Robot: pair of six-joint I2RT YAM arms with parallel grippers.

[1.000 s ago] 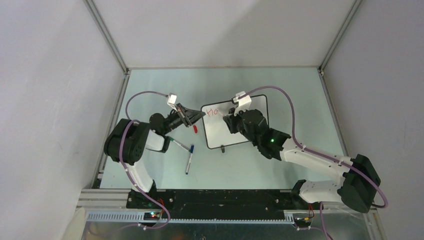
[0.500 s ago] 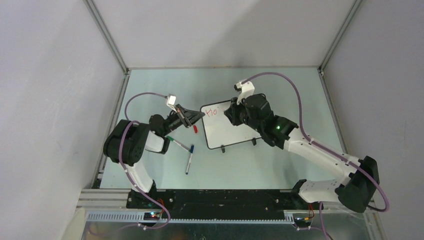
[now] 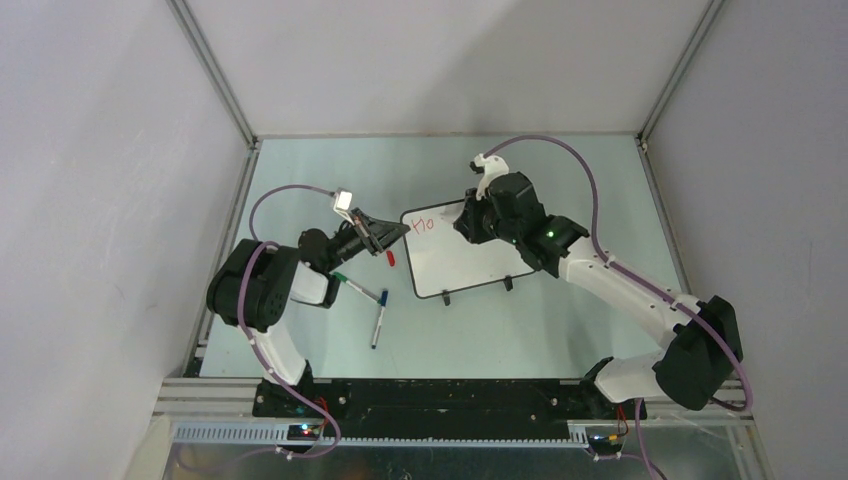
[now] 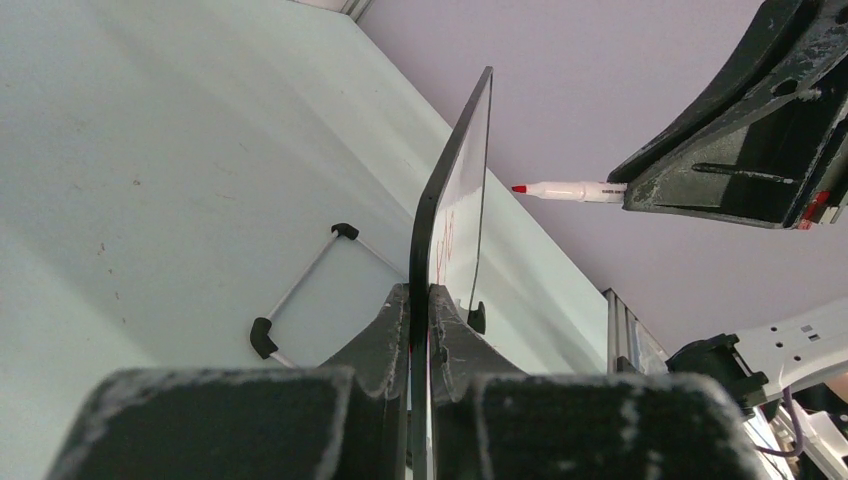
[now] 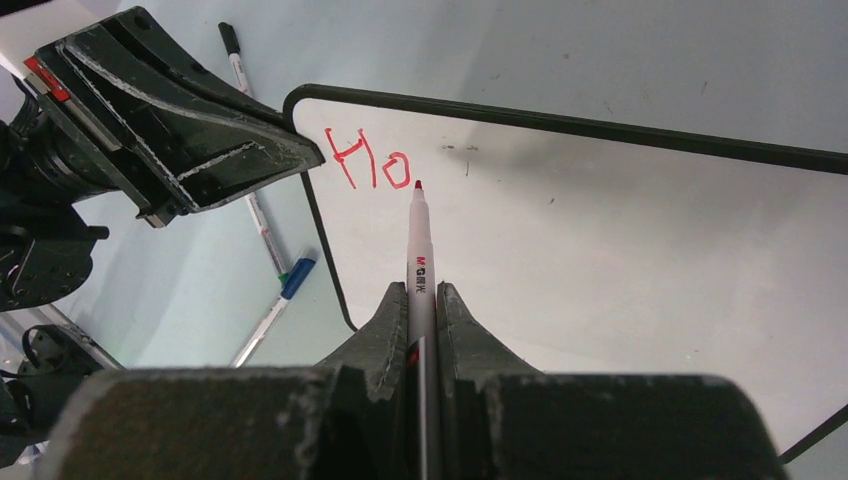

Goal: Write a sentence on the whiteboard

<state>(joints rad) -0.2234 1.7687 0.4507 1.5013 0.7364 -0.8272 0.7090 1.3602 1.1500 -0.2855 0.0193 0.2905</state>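
Check the right fingers (image 5: 448,315) first: they are closed on the barrel of a red marker (image 5: 418,255), which projects straight out from between them with its red tip leading. In the right wrist view the tip sits just to the right of the "o". In the left wrist view the tip stands slightly off the board face, not touching it.

Check the left fingers (image 4: 442,318) next: they are clamped on the edge of the whiteboard (image 5: 620,260), one finger on each face, at the corner nearest the writing.

Locate the sentence (image 5: 368,165). Only the red letters "Ho" are on the board, in thin strokes at that same corner, close beside the left fingers. The rest of the white surface is unmarked.

The whiteboard lies near the middle of the counter (image 3: 560,330), between the two arms, with its two black feet on the edge facing the arm bases.

On the counter to the left of the board, note a small red cap (image 3: 390,257) below the left fingers, a green-capped marker (image 3: 357,288) and a blue-capped marker (image 3: 379,320), lying loose and near each other.
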